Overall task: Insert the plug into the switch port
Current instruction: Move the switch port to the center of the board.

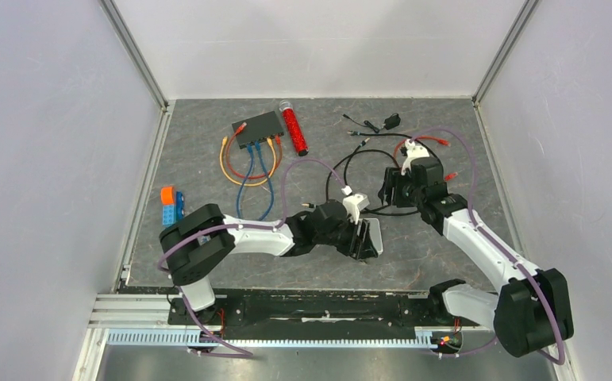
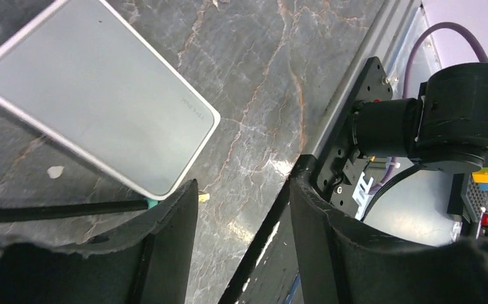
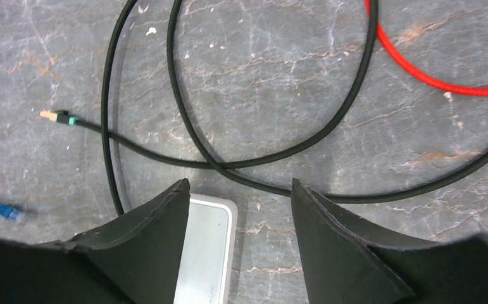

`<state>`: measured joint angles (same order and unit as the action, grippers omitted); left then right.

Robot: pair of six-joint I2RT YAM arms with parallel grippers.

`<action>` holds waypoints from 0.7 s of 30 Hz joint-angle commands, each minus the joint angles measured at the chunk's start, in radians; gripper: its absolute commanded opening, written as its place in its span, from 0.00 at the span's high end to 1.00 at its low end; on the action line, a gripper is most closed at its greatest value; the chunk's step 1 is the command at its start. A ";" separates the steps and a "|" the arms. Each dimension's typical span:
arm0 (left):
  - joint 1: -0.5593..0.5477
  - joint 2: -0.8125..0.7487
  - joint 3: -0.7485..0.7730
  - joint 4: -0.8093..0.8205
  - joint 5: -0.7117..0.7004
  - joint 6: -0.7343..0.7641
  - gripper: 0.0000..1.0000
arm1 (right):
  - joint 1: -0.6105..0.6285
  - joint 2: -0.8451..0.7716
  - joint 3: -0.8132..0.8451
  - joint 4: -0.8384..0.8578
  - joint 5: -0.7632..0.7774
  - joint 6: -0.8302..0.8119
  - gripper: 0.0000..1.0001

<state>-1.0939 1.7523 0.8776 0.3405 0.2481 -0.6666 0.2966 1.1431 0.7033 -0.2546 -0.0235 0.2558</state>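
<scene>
Both pincers are released, nothing in either. The left pincer [image 2: 241,190] sits low beside the white box [image 2: 89,95]. The right pincer [image 3: 238,190] hovers above that box's edge, facing the plug [image 3: 54,116], loose on the surface [image 1: 445,103] at middle left of its view. I'd guess it's lining up a grab. The switch [image 1: 259,127] sits well apart at upper left of the top view; can't tell which port is free. Black cable loops [image 3: 105,95] crowd the plug, so approach room looks tight.
</scene>
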 commanded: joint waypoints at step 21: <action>0.379 -0.742 0.023 -0.848 -0.277 0.463 0.34 | 0.531 -0.342 -0.437 0.040 0.123 0.230 0.53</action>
<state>-0.7185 1.0706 0.9138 -0.4232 -0.0044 -0.3172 0.7635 0.8043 0.2932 -0.2207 -0.0036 0.4088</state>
